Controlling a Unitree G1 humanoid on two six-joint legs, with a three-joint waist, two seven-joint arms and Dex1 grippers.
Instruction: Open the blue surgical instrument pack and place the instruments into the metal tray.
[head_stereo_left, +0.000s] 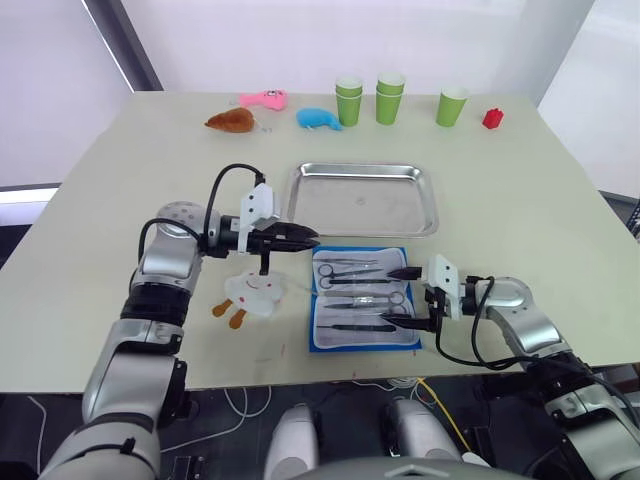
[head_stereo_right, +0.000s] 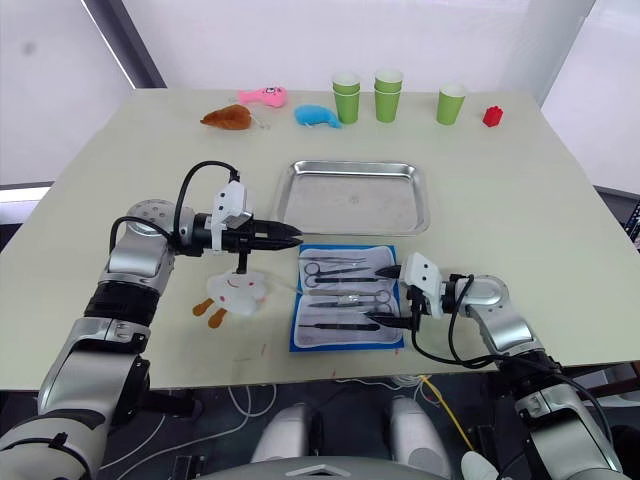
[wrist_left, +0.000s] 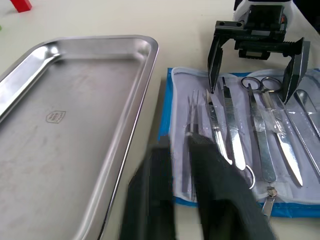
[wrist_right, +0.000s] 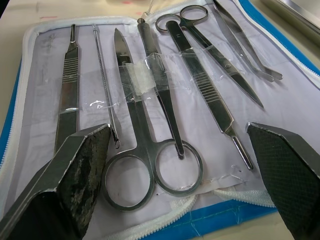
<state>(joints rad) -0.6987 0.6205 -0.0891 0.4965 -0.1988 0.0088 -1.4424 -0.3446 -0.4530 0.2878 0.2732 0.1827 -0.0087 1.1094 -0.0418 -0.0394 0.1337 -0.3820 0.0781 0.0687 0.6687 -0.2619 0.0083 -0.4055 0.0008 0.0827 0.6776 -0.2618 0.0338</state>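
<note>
Starting nearest you: the blue surgical instrument pack (head_stereo_left: 362, 299) lies unfolded flat on the tabletop (head_stereo_left: 90, 230) close to the front edge, pale lining up, blue border showing all round. The instruments (wrist_right: 150, 95) sit in a row on the lining, held under clear straps: ring-handled scissors, forceps, thin probes, all still in the pack. Your right gripper (head_stereo_left: 405, 297) reaches in from the pack's right side, its fingers spread wide apart over that edge, holding nothing; the right wrist view shows one dark fingertip to either side of the scissor rings, not touching them. Left of the pack lies a small white plush toy (head_stereo_left: 256, 291) with orange feet. Your left gripper (head_stereo_left: 303, 240) hangs above the gap between pack and tray, at the pack's far left corner, fingers drawn close together with only a narrow slit between them and nothing in them. Just beyond the pack sits the metal tray (head_stereo_left: 362, 171), long side parallel to it, not touching, nothing inside. Along the far edge: a brown plush toy (head_stereo_left: 231, 121), a pink toy (head_stereo_left: 264, 98), a small blue toy (head_stereo_left: 318, 119), green paper cups (head_stereo_left: 388, 99), and a red block (head_stereo_left: 492, 118).
</note>
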